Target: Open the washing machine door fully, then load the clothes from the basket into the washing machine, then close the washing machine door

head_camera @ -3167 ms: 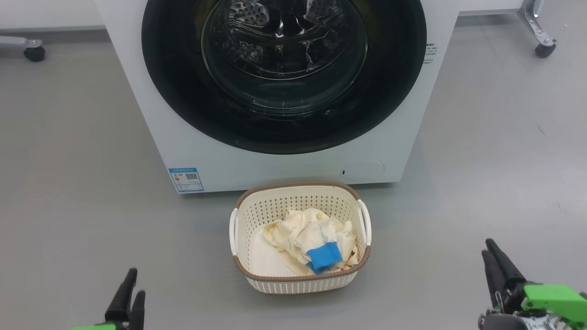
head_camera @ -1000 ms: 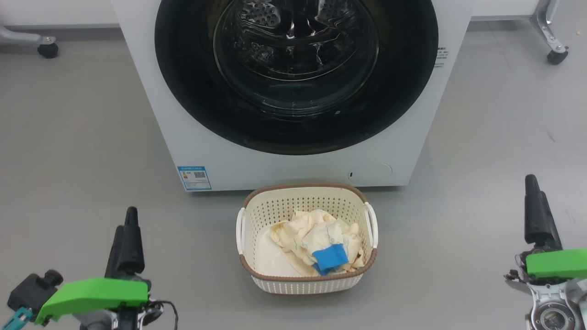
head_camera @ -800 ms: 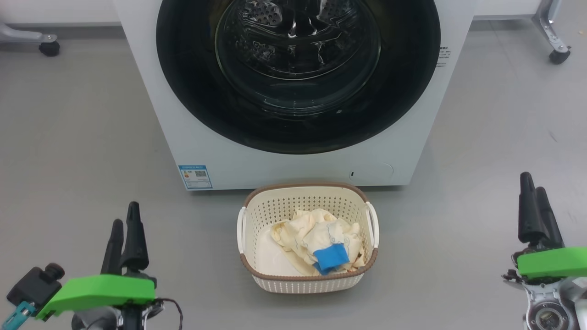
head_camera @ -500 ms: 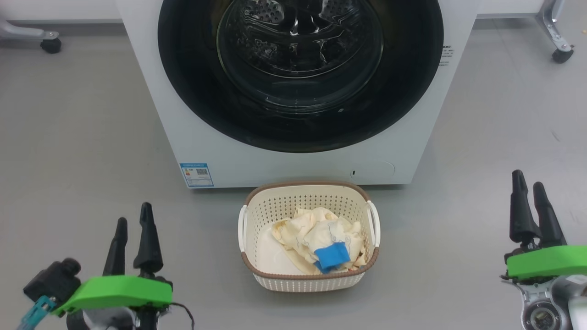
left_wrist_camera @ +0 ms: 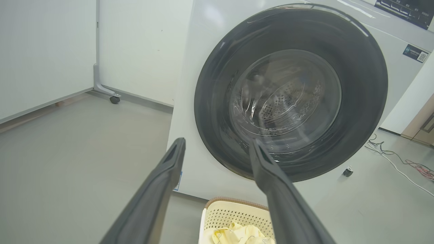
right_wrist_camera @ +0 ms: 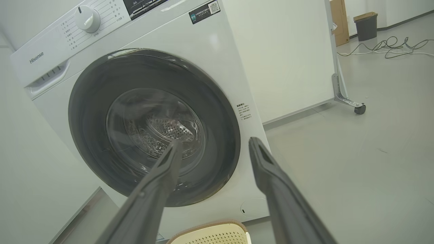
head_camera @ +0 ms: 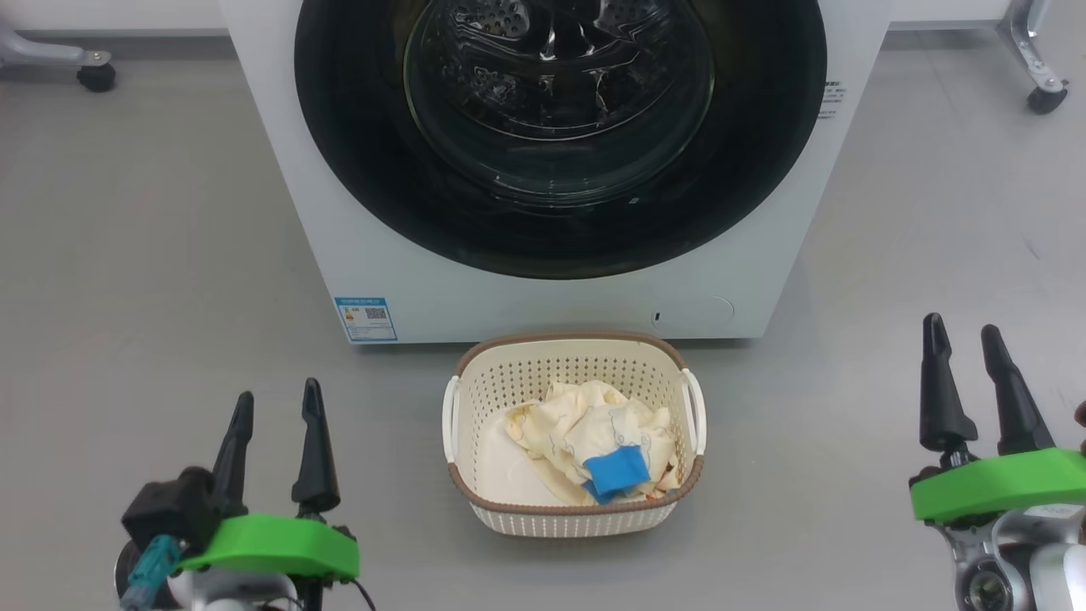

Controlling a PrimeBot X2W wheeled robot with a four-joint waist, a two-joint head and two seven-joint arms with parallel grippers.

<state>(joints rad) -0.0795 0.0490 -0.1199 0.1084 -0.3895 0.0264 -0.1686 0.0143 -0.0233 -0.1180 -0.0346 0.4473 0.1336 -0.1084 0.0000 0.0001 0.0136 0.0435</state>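
at the foot of the washing machine (head_camera: 509, 297), your basket (head_camera: 568, 522) holds the clothes (head_camera: 585, 428); the washing machine door (head_camera: 356, 153) is closed. your left gripper (head_camera: 278, 389) and right gripper (head_camera: 960, 324) gape, empty.

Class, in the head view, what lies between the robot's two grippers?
The basket, holding the clothes, sits on the floor between the left gripper and the right gripper, touching neither; the head view shows it.

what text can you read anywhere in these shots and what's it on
"Hisense": on the washing machine, upper left of its control panel.
Blue sticker, low on the front: QR code and print, too small to read.
Black label with QR code: too small.
Small print right of the washing machine door: too small.
Markings round the dial: blurred.
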